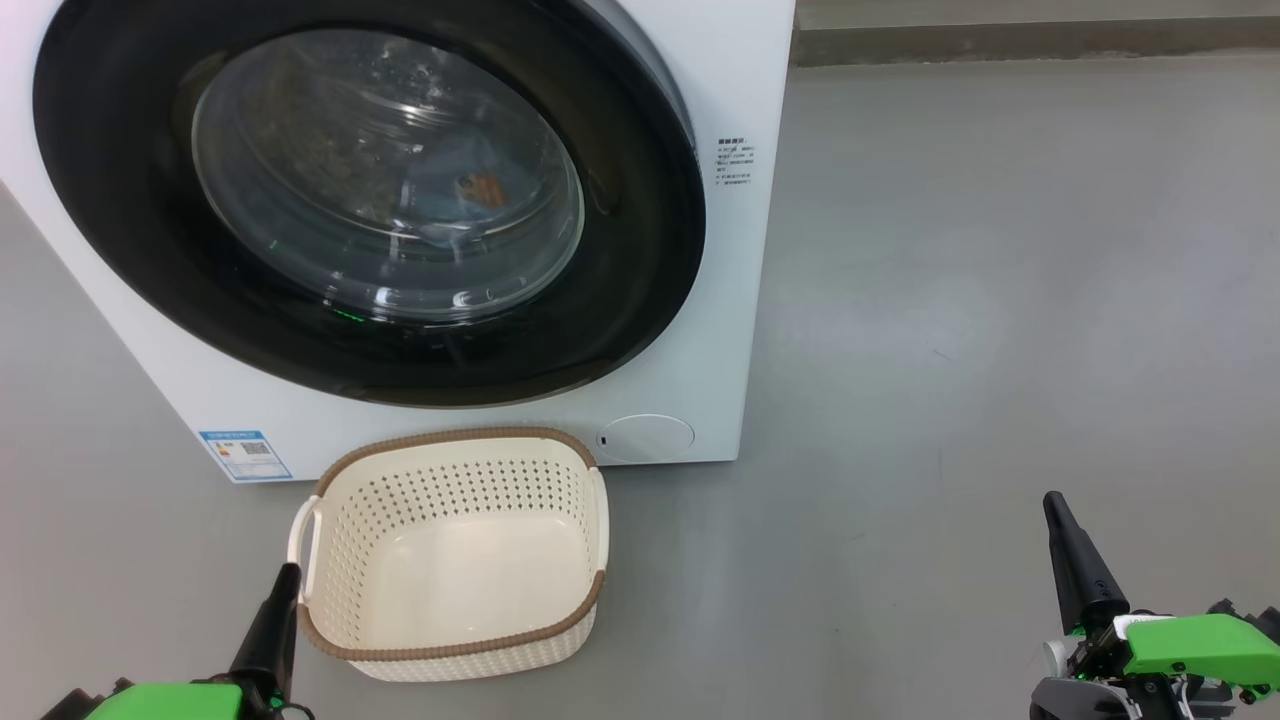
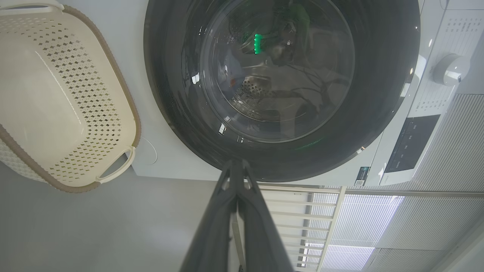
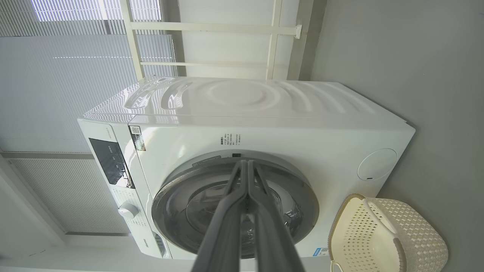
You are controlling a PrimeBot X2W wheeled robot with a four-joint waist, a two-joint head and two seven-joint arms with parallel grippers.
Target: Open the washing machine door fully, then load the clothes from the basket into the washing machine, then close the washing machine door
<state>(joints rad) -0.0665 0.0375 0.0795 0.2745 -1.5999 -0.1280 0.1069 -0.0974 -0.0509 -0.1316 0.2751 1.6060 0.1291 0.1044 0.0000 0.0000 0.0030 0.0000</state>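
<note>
The white washing machine (image 1: 745,300) stands with its round black washing machine door (image 1: 120,200) shut flat against the front. Through the glass window I see blue clothes with an orange print (image 1: 482,190) lying in the drum. The cream basket (image 1: 455,437) sits on the floor before the machine, with nothing in it. My left gripper (image 1: 287,572) is shut, low at the basket's left side and apart from it. My right gripper (image 1: 1052,500) is shut over bare floor far to the right. The left wrist view looks at the door (image 2: 378,94) past the shut left gripper (image 2: 235,163).
Grey floor (image 1: 1000,300) spreads to the right of the machine. A round filter cap (image 1: 645,437) and a blue label sticker (image 1: 245,455) sit low on its front. The control knob (image 2: 450,70) is near the top panel. White railings and blinds (image 3: 75,75) stand behind.
</note>
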